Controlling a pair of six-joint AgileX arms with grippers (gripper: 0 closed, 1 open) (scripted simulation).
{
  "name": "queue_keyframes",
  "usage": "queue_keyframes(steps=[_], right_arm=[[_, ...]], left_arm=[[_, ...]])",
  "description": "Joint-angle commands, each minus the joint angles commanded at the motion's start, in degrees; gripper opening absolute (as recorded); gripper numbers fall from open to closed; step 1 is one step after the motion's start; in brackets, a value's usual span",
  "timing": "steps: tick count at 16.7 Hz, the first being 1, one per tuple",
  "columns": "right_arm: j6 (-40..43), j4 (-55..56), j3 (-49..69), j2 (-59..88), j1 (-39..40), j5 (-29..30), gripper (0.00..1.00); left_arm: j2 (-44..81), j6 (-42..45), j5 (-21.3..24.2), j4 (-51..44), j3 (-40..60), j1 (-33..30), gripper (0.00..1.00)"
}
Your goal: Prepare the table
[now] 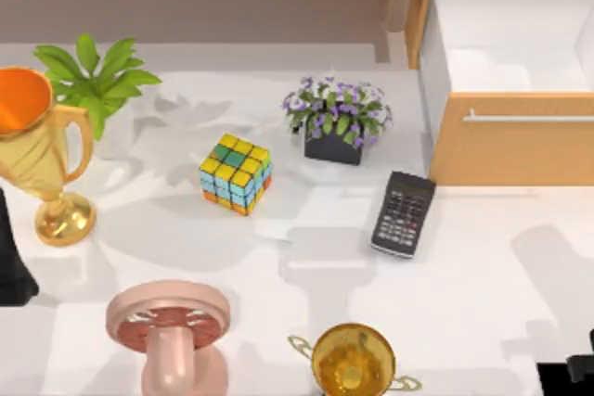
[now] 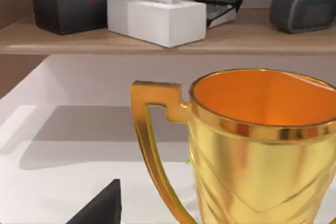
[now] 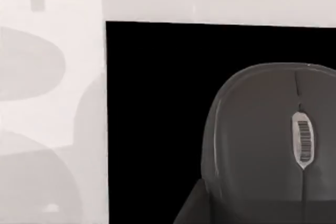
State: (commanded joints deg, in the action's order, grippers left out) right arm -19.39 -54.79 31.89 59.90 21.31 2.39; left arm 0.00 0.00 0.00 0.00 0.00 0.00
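The white table (image 1: pixel 483 266) carries a tall gold trophy (image 1: pixel 42 150) with an orange inside at the far left. My left gripper (image 1: pixel 11 261) is the dark shape at the left edge, just in front of that trophy, and the left wrist view has the trophy (image 2: pixel 257 145) close up. My right gripper (image 3: pixel 191 207) hovers over a black mouse pad (image 3: pixel 157 108) bearing a grey mouse (image 3: pixel 268 129), at the table's front right corner (image 1: pixel 561 379).
Spread over the table are a colour cube (image 1: pixel 235 173), a purple flower pot (image 1: pixel 336 120), a black calculator (image 1: pixel 404 213), a green plant (image 1: pixel 93 76), a pink object (image 1: pixel 167 331) and a second gold trophy (image 1: pixel 353 361). An open tan drawer unit (image 1: pixel 510 141) stands at the back right. The shelf (image 2: pixel 157 43) holds tissue boxes.
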Motion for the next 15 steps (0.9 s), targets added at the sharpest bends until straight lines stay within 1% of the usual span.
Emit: queue_keyframes(steps=[4,15], right_arm=[[-1.3,0.3,-4.5,-2.4,0.8,0.0,0.0],[-1.4,0.3,-4.0,-2.4,0.7,-0.1,0.0]], left_arm=[[0.0,0.0,0.0,0.0,0.0,0.0,1.0],[0.0,0.0,0.0,0.0,0.0,0.0,1.0]])
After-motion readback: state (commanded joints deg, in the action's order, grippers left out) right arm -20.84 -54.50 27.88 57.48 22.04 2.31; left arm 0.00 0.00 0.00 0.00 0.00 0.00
